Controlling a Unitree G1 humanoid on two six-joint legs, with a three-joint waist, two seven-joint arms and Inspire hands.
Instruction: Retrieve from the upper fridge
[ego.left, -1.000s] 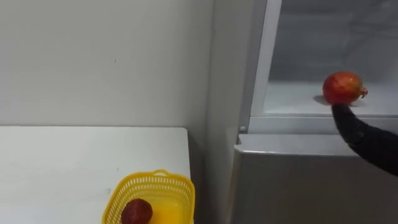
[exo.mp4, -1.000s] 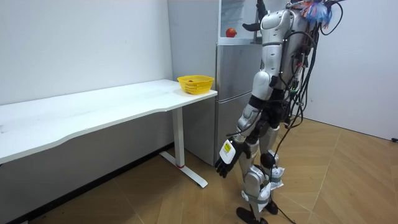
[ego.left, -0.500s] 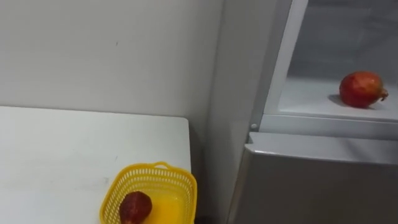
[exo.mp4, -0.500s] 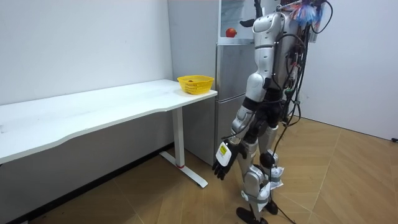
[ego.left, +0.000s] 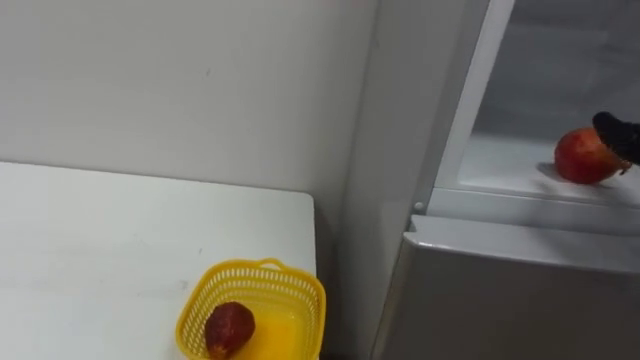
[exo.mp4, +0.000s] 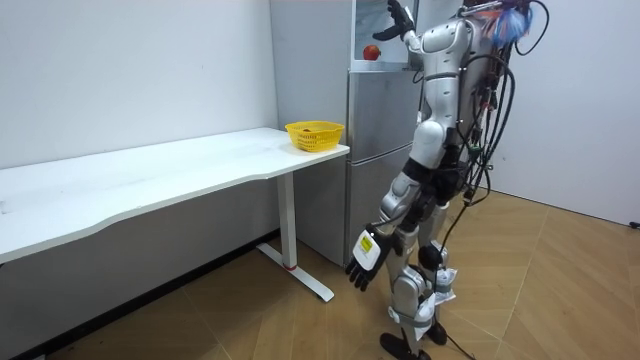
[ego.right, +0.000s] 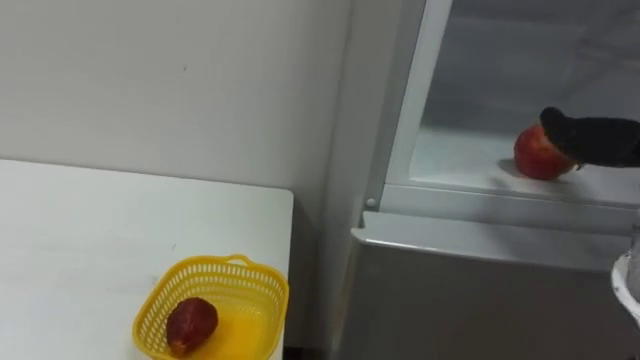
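At the right of the eye views, the upper fridge compartment is standing open, and the red fruit is sitting on its white shelf, close to the front edge. The right hand is coming in from the right edge of the frame at the level of the fruit's top. Its dark fingers are lying stretched out rather than curled, and their tips are overlapping the fruit's upper right side. Whether they are touching the skin cannot be told, but the hand is not closing round the fruit and is holding nothing.

Below the shelf, the lower fridge door is filling the lower right of the frame, shut. In the lower left, a yellow basket is resting near the corner of the white table, just beside the fridge, and a second, darker red fruit is lying inside it against its left wall.

In the room view, the robot is standing upright right in front of the fridge, with its right arm raised to the top compartment in the upper middle of the frame. The left hand is hanging low beside its leg, fingers loose and empty.
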